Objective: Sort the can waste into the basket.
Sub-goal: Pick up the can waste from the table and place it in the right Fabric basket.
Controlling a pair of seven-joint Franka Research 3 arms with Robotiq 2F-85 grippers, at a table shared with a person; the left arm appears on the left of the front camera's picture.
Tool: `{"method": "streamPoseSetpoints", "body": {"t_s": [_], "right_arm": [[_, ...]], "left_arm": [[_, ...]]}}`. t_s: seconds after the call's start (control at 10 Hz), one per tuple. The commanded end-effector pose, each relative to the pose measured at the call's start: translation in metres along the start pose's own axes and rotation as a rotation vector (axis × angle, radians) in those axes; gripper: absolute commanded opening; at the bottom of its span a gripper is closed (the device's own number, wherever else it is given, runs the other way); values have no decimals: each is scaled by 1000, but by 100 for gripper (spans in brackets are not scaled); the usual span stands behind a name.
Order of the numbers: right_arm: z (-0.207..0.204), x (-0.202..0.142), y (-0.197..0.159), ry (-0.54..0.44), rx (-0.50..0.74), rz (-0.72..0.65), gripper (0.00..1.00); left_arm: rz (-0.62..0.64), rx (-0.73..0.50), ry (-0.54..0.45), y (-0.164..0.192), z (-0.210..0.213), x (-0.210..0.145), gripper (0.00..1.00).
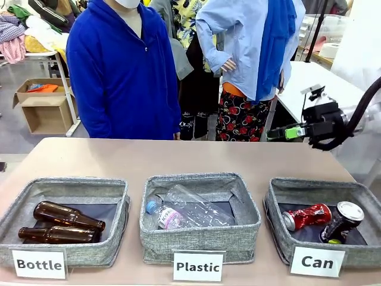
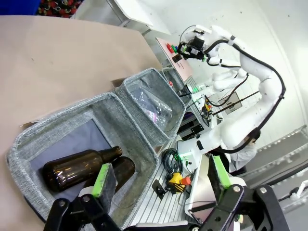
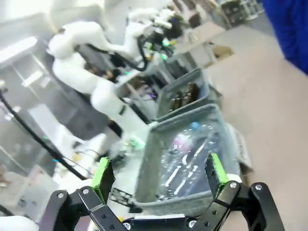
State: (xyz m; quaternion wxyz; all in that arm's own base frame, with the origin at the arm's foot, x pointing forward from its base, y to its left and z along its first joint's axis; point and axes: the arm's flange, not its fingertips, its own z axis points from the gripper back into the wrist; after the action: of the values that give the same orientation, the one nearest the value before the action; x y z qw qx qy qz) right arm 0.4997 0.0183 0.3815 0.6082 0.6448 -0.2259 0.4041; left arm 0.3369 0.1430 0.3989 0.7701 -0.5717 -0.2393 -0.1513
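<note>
The right wrist view is motion-blurred throughout: the plastic bottles (image 3: 185,161) in the middle bin (image 3: 159,159) are only glints, and the brown bottles (image 3: 185,98) in the far bin (image 3: 190,86) are dark smears.

In the front view the Can basket (image 1: 275,199) runs off the right edge, and its label (image 1: 317,261) covers part of the front wall. The black can (image 1: 341,221) has its lower end behind that wall; a small green thing (image 1: 334,241) beside it is too small to tell. The right arm (image 1: 363,113) leaves the frame at the right.

In the left wrist view a green pad (image 2: 102,178) covers part of the brown bottles (image 2: 79,168).
</note>
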Motion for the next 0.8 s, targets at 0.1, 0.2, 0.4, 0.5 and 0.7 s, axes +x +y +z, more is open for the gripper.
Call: {"method": "streamPoseSetpoints", "body": {"t_s": [0.1, 0.2, 0.4, 0.5, 0.7], "right_arm": [[-2, 15, 16, 22, -69, 84, 100], [-2, 15, 16, 22, -69, 84, 100], [-2, 15, 16, 22, -69, 84, 100], [-2, 15, 16, 22, -69, 84, 100], [-2, 15, 16, 22, -69, 84, 100]], "left_arm": [[8, 9, 3, -3, -1, -2, 100], [8, 9, 3, -3, -1, -2, 100], [8, 9, 3, -3, -1, -2, 100], [8, 9, 3, -3, -1, -2, 100], [8, 9, 3, -3, -1, -2, 100]]}}
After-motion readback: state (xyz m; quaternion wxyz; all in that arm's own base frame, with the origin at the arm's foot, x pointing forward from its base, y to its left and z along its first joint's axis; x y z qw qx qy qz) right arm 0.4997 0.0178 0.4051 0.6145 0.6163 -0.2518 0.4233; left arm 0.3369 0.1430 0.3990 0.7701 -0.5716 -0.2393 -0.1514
